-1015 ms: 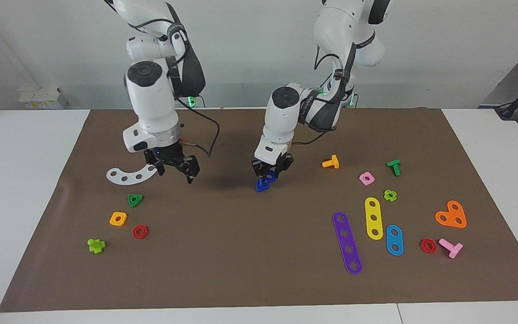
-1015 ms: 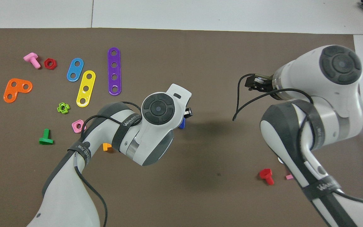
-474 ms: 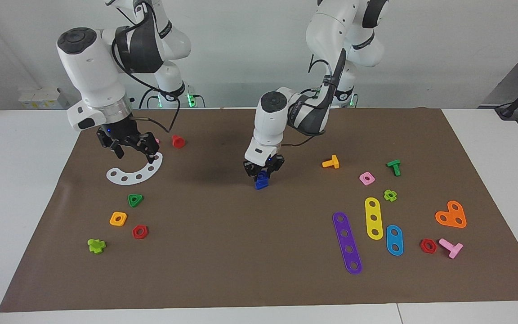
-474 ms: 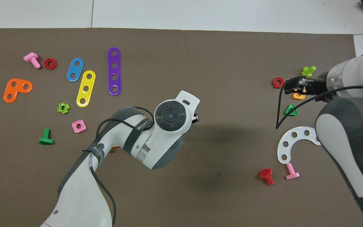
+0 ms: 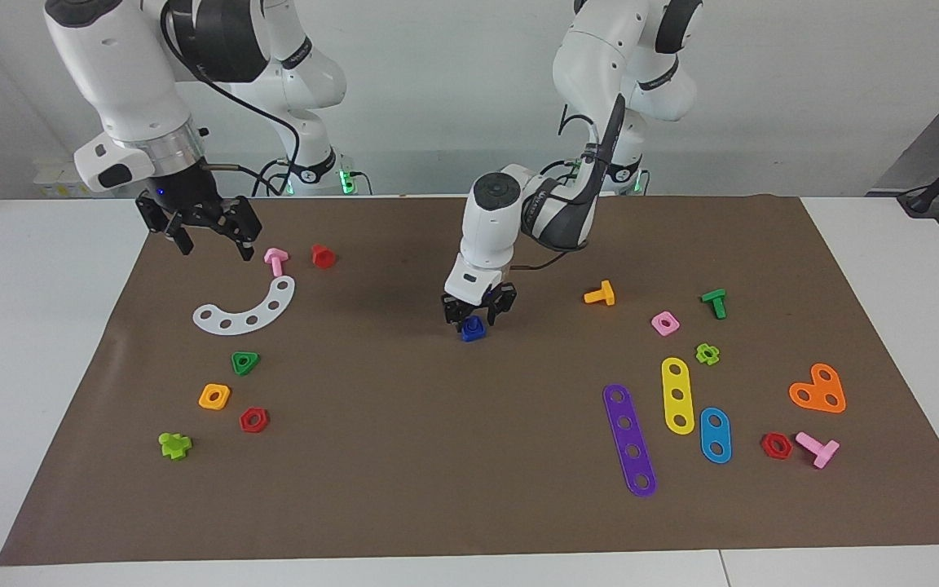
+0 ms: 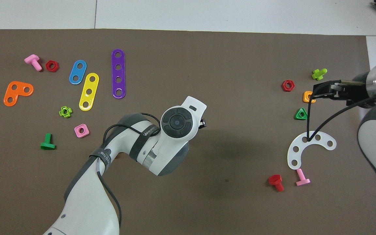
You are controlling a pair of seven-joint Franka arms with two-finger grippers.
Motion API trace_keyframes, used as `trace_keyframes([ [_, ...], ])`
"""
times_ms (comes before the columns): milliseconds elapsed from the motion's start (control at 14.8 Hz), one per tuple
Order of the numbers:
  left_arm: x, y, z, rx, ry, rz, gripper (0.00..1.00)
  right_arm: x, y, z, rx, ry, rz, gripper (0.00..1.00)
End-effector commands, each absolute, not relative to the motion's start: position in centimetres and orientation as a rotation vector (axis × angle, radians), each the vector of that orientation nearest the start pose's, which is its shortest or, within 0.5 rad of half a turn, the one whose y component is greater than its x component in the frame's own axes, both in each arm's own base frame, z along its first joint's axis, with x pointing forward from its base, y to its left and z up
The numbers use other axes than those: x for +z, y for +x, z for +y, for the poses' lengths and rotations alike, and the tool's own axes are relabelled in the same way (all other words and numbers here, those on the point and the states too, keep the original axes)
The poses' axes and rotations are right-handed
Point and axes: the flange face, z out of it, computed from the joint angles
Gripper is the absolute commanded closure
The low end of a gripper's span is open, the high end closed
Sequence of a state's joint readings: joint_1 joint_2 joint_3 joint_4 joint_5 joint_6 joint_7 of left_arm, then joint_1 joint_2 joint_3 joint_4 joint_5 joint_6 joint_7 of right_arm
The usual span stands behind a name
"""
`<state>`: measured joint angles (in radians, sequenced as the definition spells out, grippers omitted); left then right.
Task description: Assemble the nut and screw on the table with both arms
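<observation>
Blue nut-and-screw (image 5: 473,328) sits mid-mat, apparently joined; left gripper (image 5: 478,309) just above it, fingers spread and gripping nothing; right gripper (image 5: 199,227) spread, empty, raised at its own end; only retreat remains.

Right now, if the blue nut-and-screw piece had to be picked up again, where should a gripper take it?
Probably straight down from above, fingers across its flat sides. The blue piece sits low on the mat with open mat around it, directly beneath the left gripper.
</observation>
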<state>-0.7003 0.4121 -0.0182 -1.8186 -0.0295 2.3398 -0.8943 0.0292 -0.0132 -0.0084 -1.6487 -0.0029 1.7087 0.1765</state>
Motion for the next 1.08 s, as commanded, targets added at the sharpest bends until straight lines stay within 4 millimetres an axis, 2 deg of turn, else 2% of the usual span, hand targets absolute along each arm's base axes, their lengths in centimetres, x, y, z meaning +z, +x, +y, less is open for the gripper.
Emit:
trace_keyframes([
  [0, 33.7, 51.0, -42.3, -0.123, -3.236, -0.350, 0.00, 62.5, 55.7, 0.7, -0.054, -3.119, 0.161, 0.00],
  [68, 34.4, 52.6, -41.1, -0.126, -3.233, -0.369, 0.00, 63.1, 55.5, 0.7, -0.031, -3.132, 0.121, 0.00],
  [203, 35.6, 55.0, -38.6, -0.089, -3.222, -0.292, 0.00, 63.3, 55.3, 1.4, -0.016, -3.132, 0.094, 0.00],
  [338, 36.7, 57.4, -34.1, -0.077, -3.218, -0.235, 0.00, 63.2, 55.2, 1.8, -0.013, -3.129, 0.077, 0.00],
  [474, 38.2, 58.8, -30.2, -0.034, -3.221, -0.176, 0.00, 63.5, 54.7, 2.2, -0.016, -3.130, 0.062, 0.00],
  [677, 40.3, 60.2, -21.5, 0.093, -3.198, -0.035, 0.00, 63.3, 54.7, 2.4, -0.016, -3.128, 0.057, 0.00],
  [812, 41.5, 60.4, -16.0, 0.189, -3.184, 0.069, 0.00, 63.3, 54.7, 2.6, -0.023, -3.128, 0.050, 0.00],
  [947, 42.3, 60.3, -10.6, 0.280, -3.160, 0.100, 0.00, 63.6, 54.7, 2.5, -0.026, -3.131, 0.053, 0.00],
  [1015, 43.3, 60.2, -8.3, 0.284, -3.131, 0.127, 0.00, 63.7, 54.6, 2.5, -0.016, -3.133, 0.050, 0.00],
])
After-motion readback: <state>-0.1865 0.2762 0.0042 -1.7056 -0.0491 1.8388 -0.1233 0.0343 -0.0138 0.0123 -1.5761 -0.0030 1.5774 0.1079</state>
